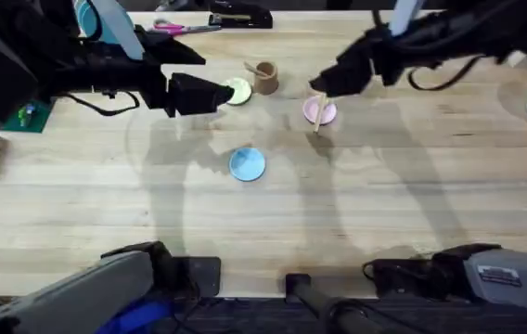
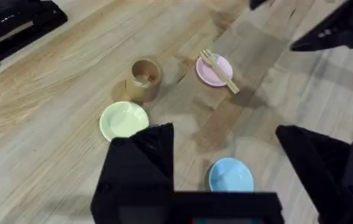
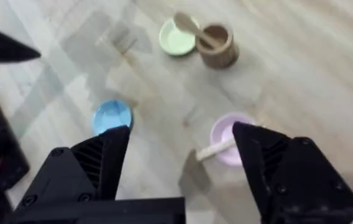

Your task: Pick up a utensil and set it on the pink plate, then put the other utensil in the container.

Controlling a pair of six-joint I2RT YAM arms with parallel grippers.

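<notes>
Fork (image 2: 219, 70) lay across the pink plate (image 2: 211, 72) at upper centre, spoon (image 3: 195, 31) in the container (image 3: 217, 46); both grippers' fingers spread, though a careless retreat could nudge either.

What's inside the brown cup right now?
The wooden spoon stands in the brown cup, bowl end sticking out over the rim. The cup's wall hides the handle's lower end.

Bright, even light; soft arm shadows on the table (image 1: 384, 213); blurred near arms.
</notes>
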